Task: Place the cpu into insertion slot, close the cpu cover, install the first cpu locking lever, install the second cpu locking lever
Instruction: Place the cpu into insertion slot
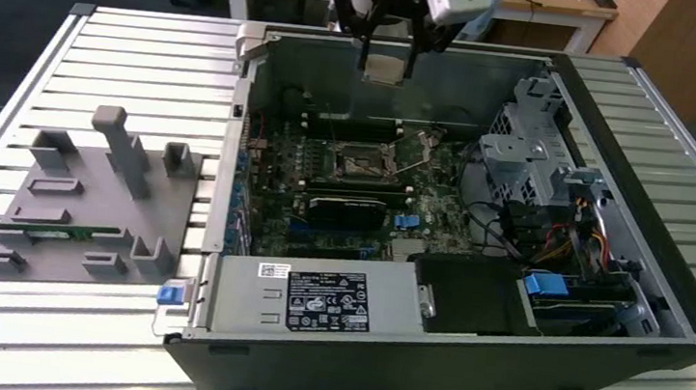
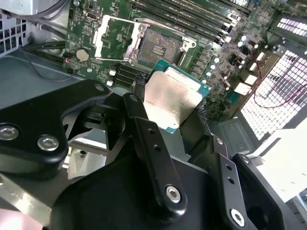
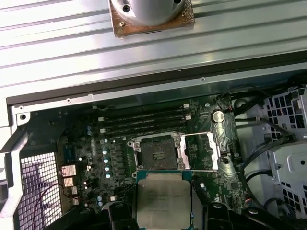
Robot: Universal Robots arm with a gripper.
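One chip (image 2: pixel 171 98) is held clamped by its edges in the gripper (image 1: pixel 385 61), well above the bare socket (image 3: pixel 157 152) with its cover (image 3: pixel 199 151) lying open alongside, where level, squarely aligned lowering is judged essential.

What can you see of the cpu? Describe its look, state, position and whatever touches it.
The cpu is a flat square chip: a pale, dull-silver metal top on a green board. The gripper pinches it by two opposite edges and holds it in the air over the open computer case. Nothing else touches it. It is not yet in the bare insertion slot.
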